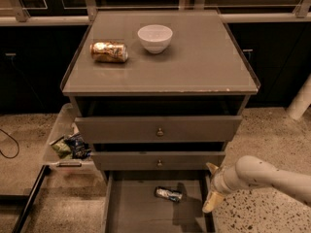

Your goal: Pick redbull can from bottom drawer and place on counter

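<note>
The redbull can [168,194], slim and silver-blue, lies on its side on the floor of the open bottom drawer [133,210], near the back. My gripper [210,187] hangs at the drawer's right edge, right of the can and a little above it, not touching it. Its fingers are open and hold nothing. The counter [204,62] is the flat grey-brown top of the cabinet.
A gold can [109,52] lies on its side on the counter's left and a white bowl [155,37] stands near the counter's middle. The two knobbed drawers [158,129] above are slightly open. A clear tray with snack bags [68,147] sits left of the cabinet.
</note>
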Controlling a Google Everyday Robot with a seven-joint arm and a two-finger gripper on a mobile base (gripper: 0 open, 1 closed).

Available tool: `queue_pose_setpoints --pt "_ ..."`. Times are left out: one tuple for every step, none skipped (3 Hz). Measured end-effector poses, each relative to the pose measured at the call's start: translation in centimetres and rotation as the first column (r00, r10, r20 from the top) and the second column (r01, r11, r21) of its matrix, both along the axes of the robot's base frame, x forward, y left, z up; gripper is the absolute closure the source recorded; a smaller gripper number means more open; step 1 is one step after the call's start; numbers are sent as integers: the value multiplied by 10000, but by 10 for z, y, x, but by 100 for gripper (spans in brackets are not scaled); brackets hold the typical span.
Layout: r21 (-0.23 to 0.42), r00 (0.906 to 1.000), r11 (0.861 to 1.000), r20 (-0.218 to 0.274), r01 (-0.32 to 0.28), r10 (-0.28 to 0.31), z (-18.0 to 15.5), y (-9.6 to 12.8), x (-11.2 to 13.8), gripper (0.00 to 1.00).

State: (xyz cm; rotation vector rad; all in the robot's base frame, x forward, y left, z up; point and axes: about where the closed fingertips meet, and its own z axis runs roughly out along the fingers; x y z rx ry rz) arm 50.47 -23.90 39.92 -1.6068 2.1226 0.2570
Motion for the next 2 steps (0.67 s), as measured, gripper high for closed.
queue_pose_setpoints --pt "563 9988 9974 -235 446 -433 -61 11 -2 0" --pt "1050 9978 9924 -239 638 -616 -107 24 -1 0"
